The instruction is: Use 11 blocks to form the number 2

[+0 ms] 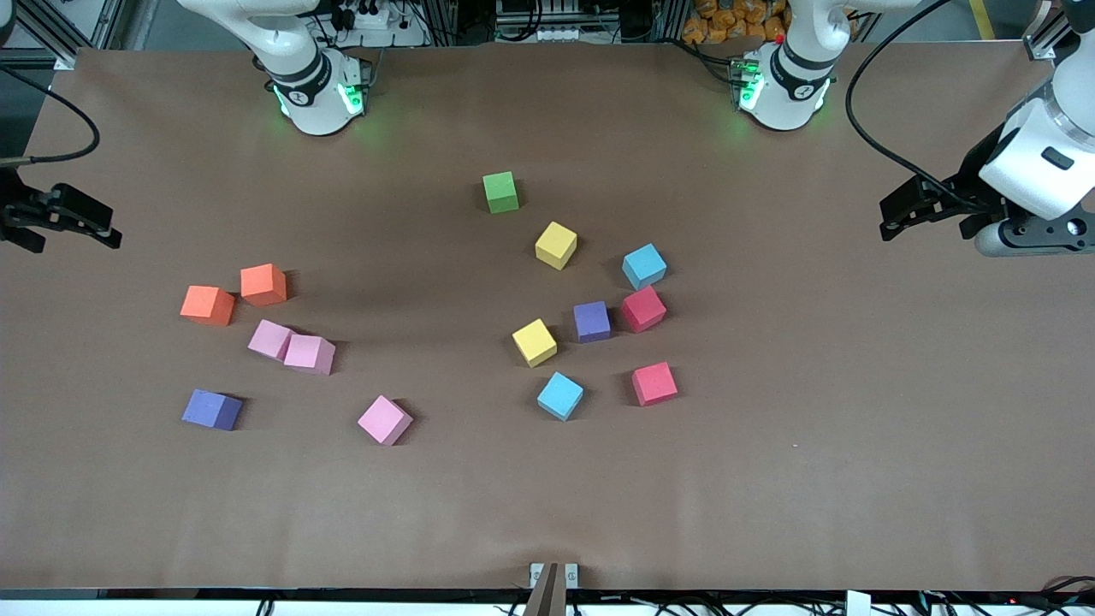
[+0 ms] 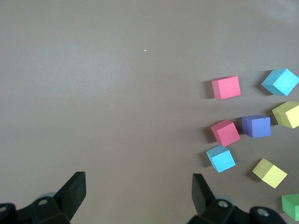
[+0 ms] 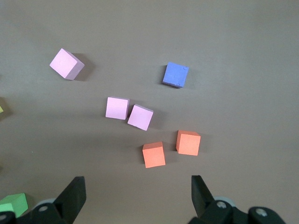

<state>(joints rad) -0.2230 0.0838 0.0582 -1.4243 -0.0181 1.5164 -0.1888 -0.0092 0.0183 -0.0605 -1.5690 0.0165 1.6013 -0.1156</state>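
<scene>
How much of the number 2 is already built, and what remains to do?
Done: nothing. The blocks lie scattered, from the green block to the purple block; only two pink blocks touch, and no row of a 2 exists. In hand: nothing. The left hand and right hand wait open at the table's ends. Left: picking eleven blocks and forming the whole digit.

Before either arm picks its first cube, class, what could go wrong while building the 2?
1. The two pink blocks touch each other, so gripping one could push the other aside.
2. The purple block and a red block sit almost together, leaving little room for fingers.
3. Fourteen cubes lie scattered, with none placed yet. Only eleven are needed, so spares may crowd the digit. The open left gripper and open right gripper wait at the table's ends.
</scene>
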